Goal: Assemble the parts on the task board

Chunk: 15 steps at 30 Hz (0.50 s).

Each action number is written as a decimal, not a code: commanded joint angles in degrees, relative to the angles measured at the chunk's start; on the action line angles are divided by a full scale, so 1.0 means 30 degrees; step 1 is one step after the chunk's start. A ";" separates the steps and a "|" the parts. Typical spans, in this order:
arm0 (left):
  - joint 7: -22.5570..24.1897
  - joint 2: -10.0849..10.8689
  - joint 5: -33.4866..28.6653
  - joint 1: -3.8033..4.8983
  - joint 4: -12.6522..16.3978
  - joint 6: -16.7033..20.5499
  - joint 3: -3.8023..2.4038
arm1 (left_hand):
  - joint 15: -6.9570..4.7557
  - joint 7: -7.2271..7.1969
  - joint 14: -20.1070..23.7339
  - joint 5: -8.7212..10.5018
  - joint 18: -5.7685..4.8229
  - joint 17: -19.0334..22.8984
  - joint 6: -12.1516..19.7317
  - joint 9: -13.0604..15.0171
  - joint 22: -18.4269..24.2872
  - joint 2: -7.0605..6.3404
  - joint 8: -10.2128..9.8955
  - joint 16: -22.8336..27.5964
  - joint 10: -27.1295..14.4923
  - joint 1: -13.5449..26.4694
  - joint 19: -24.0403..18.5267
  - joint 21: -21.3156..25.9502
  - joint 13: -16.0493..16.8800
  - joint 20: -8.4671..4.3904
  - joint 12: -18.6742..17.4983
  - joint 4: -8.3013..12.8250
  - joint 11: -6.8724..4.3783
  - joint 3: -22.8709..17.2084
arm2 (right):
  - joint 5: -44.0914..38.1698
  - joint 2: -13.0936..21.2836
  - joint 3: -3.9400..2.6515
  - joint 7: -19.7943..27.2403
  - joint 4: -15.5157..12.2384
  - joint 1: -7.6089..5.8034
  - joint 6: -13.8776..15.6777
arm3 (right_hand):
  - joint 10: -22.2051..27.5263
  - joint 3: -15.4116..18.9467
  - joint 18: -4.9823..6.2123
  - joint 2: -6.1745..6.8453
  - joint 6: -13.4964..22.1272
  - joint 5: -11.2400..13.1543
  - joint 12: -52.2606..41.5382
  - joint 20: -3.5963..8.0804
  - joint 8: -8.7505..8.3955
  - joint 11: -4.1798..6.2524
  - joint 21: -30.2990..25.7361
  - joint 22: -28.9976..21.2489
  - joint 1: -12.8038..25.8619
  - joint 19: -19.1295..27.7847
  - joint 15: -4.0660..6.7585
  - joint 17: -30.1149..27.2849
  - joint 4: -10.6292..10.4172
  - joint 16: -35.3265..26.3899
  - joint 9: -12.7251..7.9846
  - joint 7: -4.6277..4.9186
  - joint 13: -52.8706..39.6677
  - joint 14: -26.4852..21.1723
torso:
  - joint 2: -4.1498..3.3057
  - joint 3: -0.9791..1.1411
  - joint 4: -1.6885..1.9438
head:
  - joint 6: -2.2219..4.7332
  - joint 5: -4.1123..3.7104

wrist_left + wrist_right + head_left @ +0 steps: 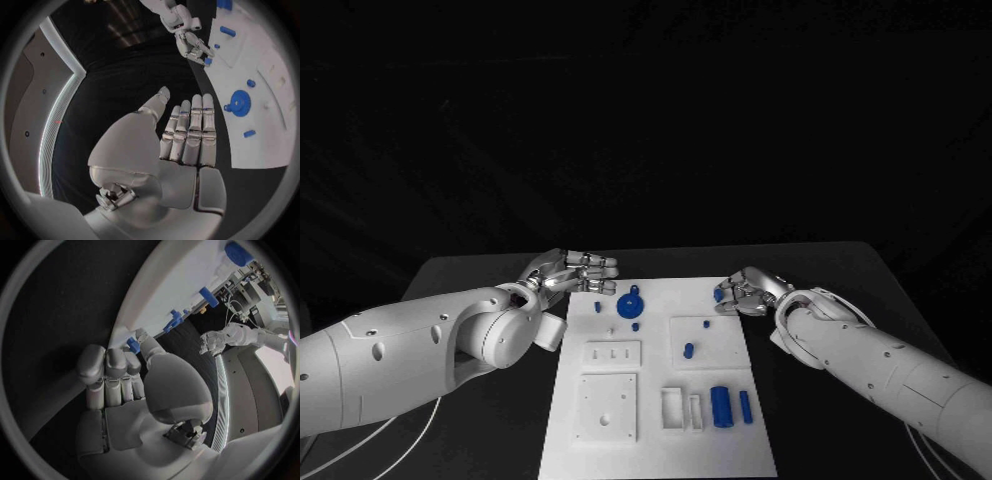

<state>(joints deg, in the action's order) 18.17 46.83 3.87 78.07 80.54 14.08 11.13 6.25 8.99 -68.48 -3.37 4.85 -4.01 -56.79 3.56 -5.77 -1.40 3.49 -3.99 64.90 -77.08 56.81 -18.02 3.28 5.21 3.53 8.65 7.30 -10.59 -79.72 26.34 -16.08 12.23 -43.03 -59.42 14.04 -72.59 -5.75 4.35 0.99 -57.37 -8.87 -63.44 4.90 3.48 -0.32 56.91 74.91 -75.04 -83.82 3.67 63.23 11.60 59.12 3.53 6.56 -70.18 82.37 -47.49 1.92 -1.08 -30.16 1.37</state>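
The matte black tabletop [473,275] carries a flat white board [661,420], smooth and rectangular, with raised square plates. On it lie glossy blue parts: a toothed round gear [630,304] near the board's 11 o'clock corner, a stubby peg [688,350] at its centre, and a thick cylinder [721,406] toward 5 o'clock. The silver left hand [571,272] hovers at the board's 11 o'clock corner, fingers straight and empty. The right hand [744,292], at 1 o'clock, curls its fingers and seems to pinch a small blue piece [133,345].
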 commanded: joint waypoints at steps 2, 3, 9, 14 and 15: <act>0.0063 -0.0093 0.0092 -0.0001 -0.0002 -0.0421 -0.0011 | 0.0006 -0.0032 0.0163 -0.0057 -0.0088 0.0003 0.0021 0.0014 0.0026 0.0031 0.0027 0.0061 -0.0135 -0.0116 -0.0083 0.0081 0.0004 0.0042 -0.0047 -0.0078 0.0028 0.0010 | -0.0061 -0.0077 0.0097 -0.0116 0.0046 0.0035 0.0243 | -0.0015 -0.0088 -0.0006 0.0015 -0.0116 -0.0082 -0.0078 -0.0133 0.0011 -0.0084 0.0086 0.2440 0.0166 -0.0131 -0.0077 0.0022 -0.0088 0.0069 -0.0001 0.0025 -0.0018 0.0010 | 0.0001 -0.0004 -0.0008 | -0.0031 -0.0011; 0.0062 -0.0100 0.0093 -0.0003 -0.0006 -0.0429 -0.0011 | 0.0006 -0.0032 0.0163 -0.0057 -0.0088 0.0003 0.0021 0.0014 0.0026 0.0031 0.0027 0.0061 -0.0135 -0.0116 -0.0083 0.0081 0.0004 0.0042 -0.0047 -0.0078 0.0028 0.0010 | -0.0060 -0.0084 0.0104 -0.0129 0.0048 0.0032 0.0279 | -0.0016 -0.0089 -0.0006 0.0015 -0.0121 -0.0082 -0.0079 -0.0134 0.0012 -0.0085 0.0085 0.2440 0.0167 -0.0131 -0.0077 0.0022 -0.0089 0.0069 -0.0001 0.0025 -0.0018 0.0010 | 0.0002 -0.0004 -0.0011 | -0.0059 -0.0021; 0.0032 -0.0148 0.0098 -0.0031 -0.0056 -0.0477 -0.0011 | 0.0006 -0.0032 0.0163 -0.0057 -0.0088 0.0003 0.0021 0.0014 0.0026 0.0031 0.0027 0.0061 -0.0135 -0.0116 -0.0083 0.0081 0.0004 0.0042 -0.0047 -0.0078 0.0028 0.0010 | -0.0058 -0.0111 0.0144 -0.0248 0.0059 0.0018 0.0568 | -0.0030 -0.0288 0.0012 -0.0012 -0.0419 -0.0046 -0.0103 -0.0150 0.0016 -0.0102 0.0094 0.2439 0.0161 -0.0134 -0.0089 0.0030 -0.0144 0.0075 0.0008 0.0039 -0.0022 0.0020 | 0.0017 0.0022 -0.0024 | -0.0066 -0.0028; 0.0011 -0.0168 0.0099 -0.0048 -0.0099 -0.0495 -0.0011 | 0.0006 -0.0032 0.0163 -0.0057 -0.0088 0.0003 0.0021 0.0014 0.0026 0.0031 0.0027 0.0061 -0.0135 -0.0116 -0.0083 0.0081 0.0004 0.0042 -0.0047 -0.0078 0.0028 0.0010 | -0.0058 -0.0104 0.0157 -0.0328 0.0096 0.0013 0.0743 | -0.0025 -0.1008 0.0020 -0.0053 -0.0786 0.0416 -0.0124 -0.0153 0.0013 -0.0093 0.0100 0.2439 0.0190 -0.0131 -0.0092 0.0041 -0.0053 0.0080 0.0009 0.0022 -0.0018 0.0023 | 0.0004 0.0016 -0.0016 | -0.0085 -0.0055; 0.0004 -0.0172 0.0099 -0.0050 -0.0106 -0.0499 -0.0011 | 0.0007 -0.0034 0.0165 -0.0055 -0.0087 0.0001 0.0007 0.0016 0.0038 0.0054 0.0031 0.0057 -0.0139 -0.0097 -0.0093 0.0074 0.0004 0.0046 -0.0047 -0.0104 0.0028 -0.0003 | -0.0059 -0.0102 0.0159 -0.0342 0.0101 0.0012 0.0775 | -0.0031 -0.1133 0.0018 -0.0039 -0.0805 0.0469 -0.0136 -0.0151 0.0014 -0.0092 0.0102 0.2439 0.0209 -0.0129 -0.0088 0.0034 -0.0039 0.0070 0.0010 0.0020 -0.0023 0.0021 | 0.0004 0.0016 -0.0016 | -0.0085 -0.0055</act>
<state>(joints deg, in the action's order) 17.99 46.46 3.95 77.94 80.17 13.64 11.13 6.25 8.99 -68.48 -3.36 4.85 -4.01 -56.79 3.55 -5.75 -1.40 3.49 -3.99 64.90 -77.08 56.81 -18.02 3.28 5.21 3.53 8.66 7.30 -10.59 -79.70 26.05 -15.69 11.80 -42.80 -59.45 15.81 -72.61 -8.77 4.34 0.99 -59.57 -7.73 -63.51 4.69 3.48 -0.33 56.91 74.90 -75.04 -84.03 3.67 63.28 11.45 59.12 3.54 6.71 -70.18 82.38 -47.47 1.95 -1.13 -30.37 1.22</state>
